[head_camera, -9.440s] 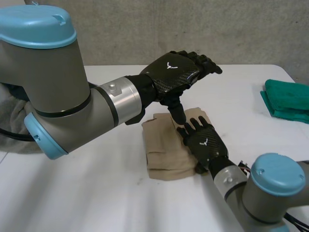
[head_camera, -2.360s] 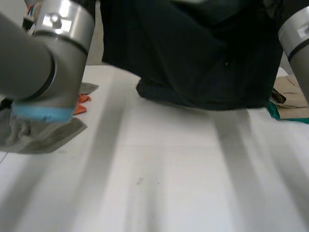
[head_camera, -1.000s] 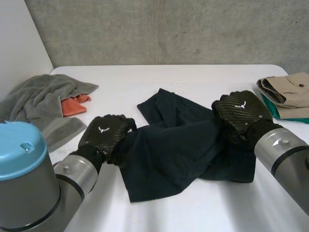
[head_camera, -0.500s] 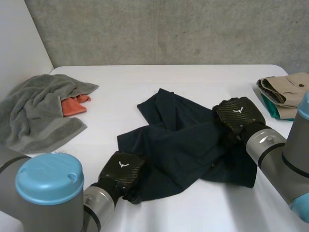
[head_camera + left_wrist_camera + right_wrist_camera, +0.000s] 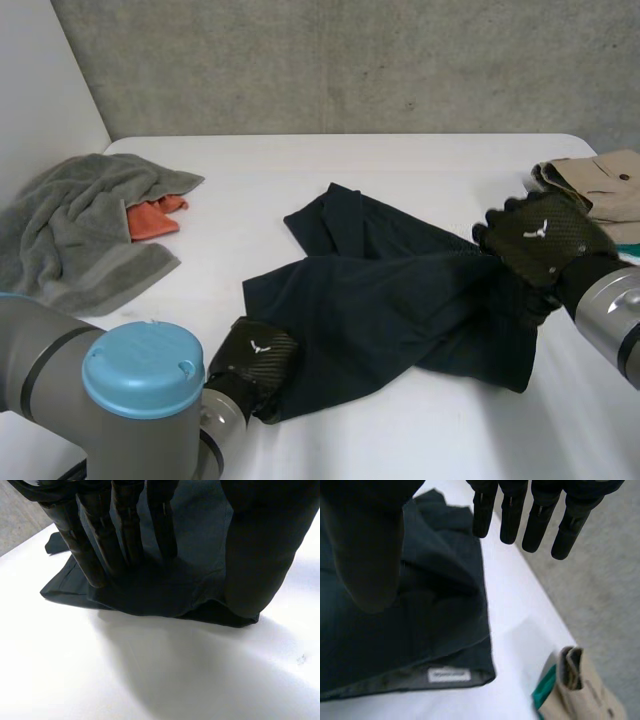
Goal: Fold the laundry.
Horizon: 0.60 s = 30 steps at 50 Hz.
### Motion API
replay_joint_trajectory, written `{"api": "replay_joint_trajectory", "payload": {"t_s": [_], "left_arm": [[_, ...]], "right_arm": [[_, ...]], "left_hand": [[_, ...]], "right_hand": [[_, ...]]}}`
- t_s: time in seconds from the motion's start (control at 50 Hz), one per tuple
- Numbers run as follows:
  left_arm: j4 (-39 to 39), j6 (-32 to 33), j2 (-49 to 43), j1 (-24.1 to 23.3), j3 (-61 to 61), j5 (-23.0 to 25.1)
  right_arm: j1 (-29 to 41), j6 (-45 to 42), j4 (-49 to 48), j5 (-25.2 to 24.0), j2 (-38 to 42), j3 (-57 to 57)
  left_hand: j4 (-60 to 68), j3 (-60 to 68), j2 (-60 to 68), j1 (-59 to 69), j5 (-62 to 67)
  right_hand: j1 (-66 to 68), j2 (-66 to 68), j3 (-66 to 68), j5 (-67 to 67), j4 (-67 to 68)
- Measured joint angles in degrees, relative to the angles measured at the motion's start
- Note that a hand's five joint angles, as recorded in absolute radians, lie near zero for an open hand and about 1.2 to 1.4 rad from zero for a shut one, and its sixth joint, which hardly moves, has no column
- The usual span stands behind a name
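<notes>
A dark navy garment (image 5: 380, 300) lies crumpled and partly spread in the middle of the white table (image 5: 430, 160). My left hand (image 5: 257, 362) rests on its near left corner. In the left wrist view that hand's straight fingers (image 5: 95, 555) press on the cloth (image 5: 165, 590), the thumb standing wide apart over the hem. My right hand (image 5: 540, 242) hovers at the garment's right edge. There its fingers (image 5: 537, 520) are straight and spread above the cloth (image 5: 435, 605) and hold nothing. A white label (image 5: 449, 675) shows on the hem beneath its palm.
A grey towel (image 5: 80, 225) with an orange cloth (image 5: 155, 215) lies at the table's far left. A folded beige garment (image 5: 595, 185) sits on a folded green one (image 5: 546, 690) at the far right, just beyond my right hand.
My right hand has opened, let go of the dark garment and shifted right. My left hand slid along the cloth's left side to the near corner.
</notes>
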Motion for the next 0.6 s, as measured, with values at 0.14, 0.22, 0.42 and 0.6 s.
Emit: {"api": "replay_joint_trajectory", "payload": {"t_s": [0.14,0.22,0.42,0.6], "left_arm": [[0.1,-0.09,-1.68,-0.3,0.89,0.04],[0.15,-0.14,-2.16,-0.57,1.23,0.08],[3.75,-0.16,1.39,-1.61,1.83,-0.03],[7.17,-0.2,14.23,0.01,7.19,-0.43]], "right_arm": [[-0.94,0.77,-5.96,0.26,5.83,1.39],[-1.07,1.12,-9.4,0.3,9.0,1.4],[-1.95,1.96,-13.07,0.11,18.03,-1.63],[-2.12,1.49,-13.95,0.39,11.93,-7.31]], "left_hand": [[4.64,5.16,4.94,5.94,4.27],[16.16,16.49,16.43,18.3,15.61],[36.26,36.23,36.27,33.12,33.5],[36.27,36.24,36.31,33.12,33.5]], "right_hand": [[1.05,0.0,0.85,0.64,1.02],[1.59,0.0,1.63,1.05,1.41],[30.65,36.53,33.27,29.33,32.63],[38.37,46.45,43.07,39.19,44.65]]}}
